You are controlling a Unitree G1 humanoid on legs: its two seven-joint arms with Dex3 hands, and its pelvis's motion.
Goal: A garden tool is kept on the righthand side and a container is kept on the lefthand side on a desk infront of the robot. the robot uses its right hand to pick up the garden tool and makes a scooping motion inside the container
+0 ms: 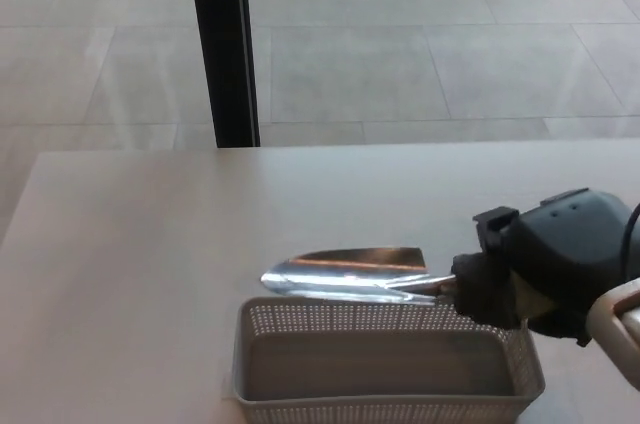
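A shiny metal garden trowel (345, 272) hovers blade-left just above the far rim of a grey mesh basket (385, 407), which sits at the table's near edge. My right hand (540, 269) comes in from the right and is shut on the trowel's handle, which is hidden inside the hand. The basket's inside looks empty. My left hand does not show.
The pale table (150, 274) stretches left and back from the basket. Beyond its far edge stands a black vertical post (222, 44) on a tiled floor.
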